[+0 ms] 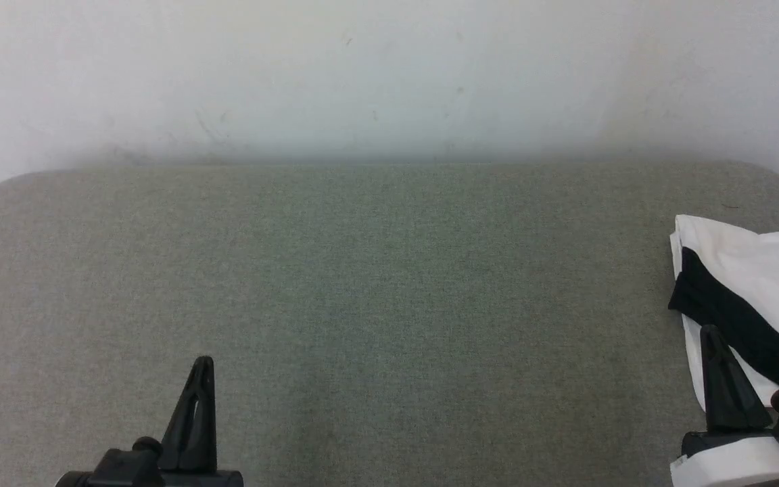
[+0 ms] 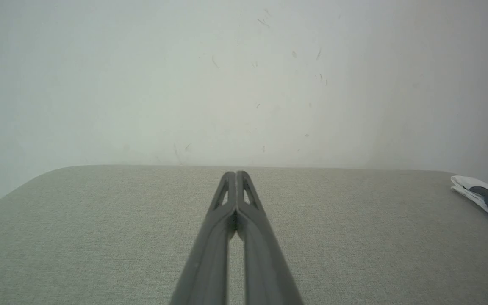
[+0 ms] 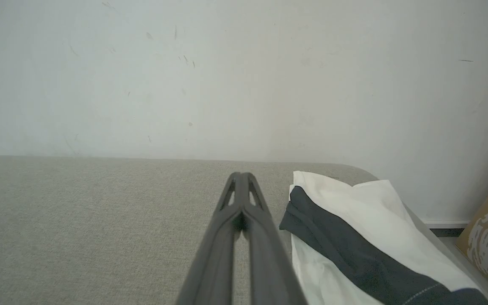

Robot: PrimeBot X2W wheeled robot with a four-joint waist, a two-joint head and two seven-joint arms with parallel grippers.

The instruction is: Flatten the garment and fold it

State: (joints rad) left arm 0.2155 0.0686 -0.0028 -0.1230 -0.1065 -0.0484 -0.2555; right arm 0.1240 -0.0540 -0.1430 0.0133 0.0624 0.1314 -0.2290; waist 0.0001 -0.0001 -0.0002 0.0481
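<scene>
Clenched and empty, left claw (image 1: 203,365) and right claw (image 1: 709,333) are waiting at the frame's bottom. The garment (image 1: 765,267) is lying folded at the right edge and could be slipping off the worktop (image 1: 389,291) if tugged outward.

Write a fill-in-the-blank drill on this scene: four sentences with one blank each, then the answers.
1. The soft white garment with black sleeves lies folded at the robot's ____ end of the grey fabric-covered table.
2. The left gripper has its two dark fingers ____.
3. The right gripper, beside the garment, is closed on ____.
4. Behind the table rises a plain ____ wall.

Missing words: right; shut; nothing; white.
</scene>
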